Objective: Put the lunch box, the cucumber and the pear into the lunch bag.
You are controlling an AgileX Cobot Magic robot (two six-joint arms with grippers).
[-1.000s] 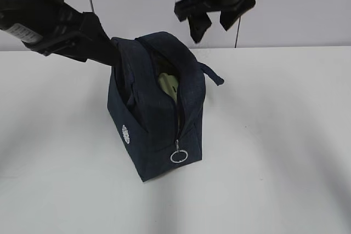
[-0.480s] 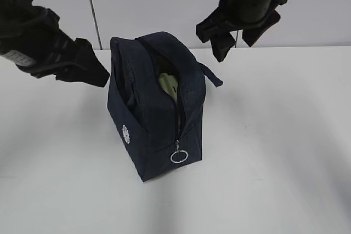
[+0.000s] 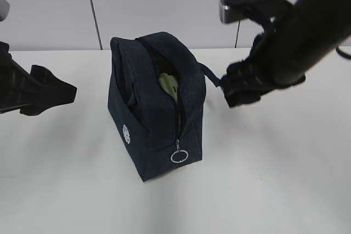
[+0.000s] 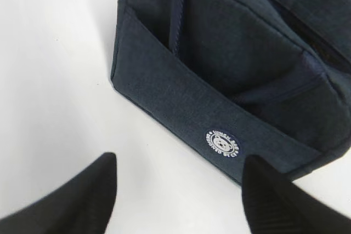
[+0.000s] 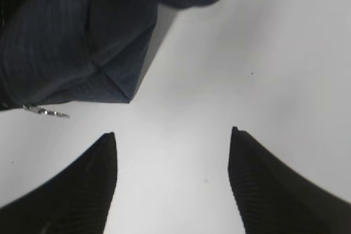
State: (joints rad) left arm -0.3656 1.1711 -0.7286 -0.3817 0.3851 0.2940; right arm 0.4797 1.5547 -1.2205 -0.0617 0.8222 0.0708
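Observation:
The navy lunch bag [image 3: 156,119] stands upright mid-table with its zipper undone and its top gaping. A pale green patch, the lunch box [image 3: 169,84] lid, shows inside the opening. The cucumber and the pear are hidden. My left gripper [image 3: 59,89] hangs left of the bag, apart from it, open and empty. In the left wrist view the left gripper [image 4: 181,157] faces the bag's logo side [image 4: 222,143]. My right gripper [image 3: 233,90] is open and empty just right of the loop handle [image 3: 211,75]. The right wrist view has the right gripper [image 5: 173,131] over bare table beside the bag [image 5: 66,42].
A silver ring pull [image 3: 179,156] dangles at the bag's front end. The white table [image 3: 274,179] stretches around the bag. A pale panelled wall [image 3: 164,4] rises behind the table's far edge.
My left arm drew back from the bag's left side toward the left edge. My right arm swung from above the bag down to its right side, by the handle.

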